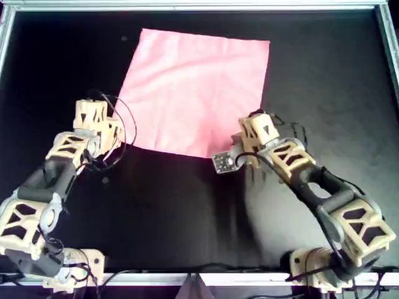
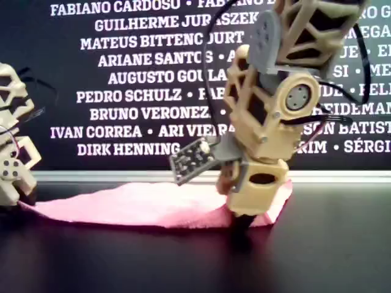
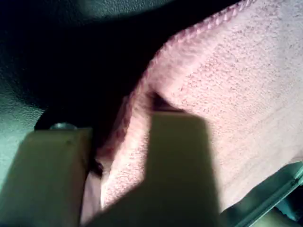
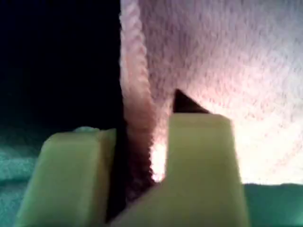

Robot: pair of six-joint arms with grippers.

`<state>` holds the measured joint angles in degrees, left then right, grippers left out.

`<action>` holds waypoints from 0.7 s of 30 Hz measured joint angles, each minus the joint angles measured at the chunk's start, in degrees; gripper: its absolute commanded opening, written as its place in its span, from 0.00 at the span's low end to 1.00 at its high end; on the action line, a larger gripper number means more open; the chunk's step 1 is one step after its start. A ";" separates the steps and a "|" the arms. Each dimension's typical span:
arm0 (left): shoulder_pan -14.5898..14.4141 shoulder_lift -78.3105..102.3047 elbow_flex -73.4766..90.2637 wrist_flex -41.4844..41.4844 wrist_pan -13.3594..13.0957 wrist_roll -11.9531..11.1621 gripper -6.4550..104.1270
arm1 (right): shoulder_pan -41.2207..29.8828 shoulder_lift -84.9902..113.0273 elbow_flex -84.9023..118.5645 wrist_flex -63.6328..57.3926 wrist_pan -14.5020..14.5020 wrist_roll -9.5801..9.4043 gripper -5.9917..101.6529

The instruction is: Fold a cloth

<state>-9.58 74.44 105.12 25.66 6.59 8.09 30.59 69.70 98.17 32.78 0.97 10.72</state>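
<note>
Now cloth (image 3: 227, 94) edge between both grippers' jaws, corners apart.

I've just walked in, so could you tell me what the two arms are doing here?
Both arms are at the near edge of a pink cloth spread flat on the black table. The left gripper has one corner between its fingers, and the right gripper has the edge near the other corner. Each wrist view shows fabric pinched between the fingers. No fold has been made yet.
</note>
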 measured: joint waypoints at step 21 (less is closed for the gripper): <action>-3.69 0.00 1.32 -0.44 0.18 0.00 0.05 | 0.00 0.00 0.00 -0.09 0.35 -0.79 0.05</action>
<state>-13.27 74.44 106.44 25.22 6.77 8.09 30.59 69.70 98.17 32.70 1.32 9.93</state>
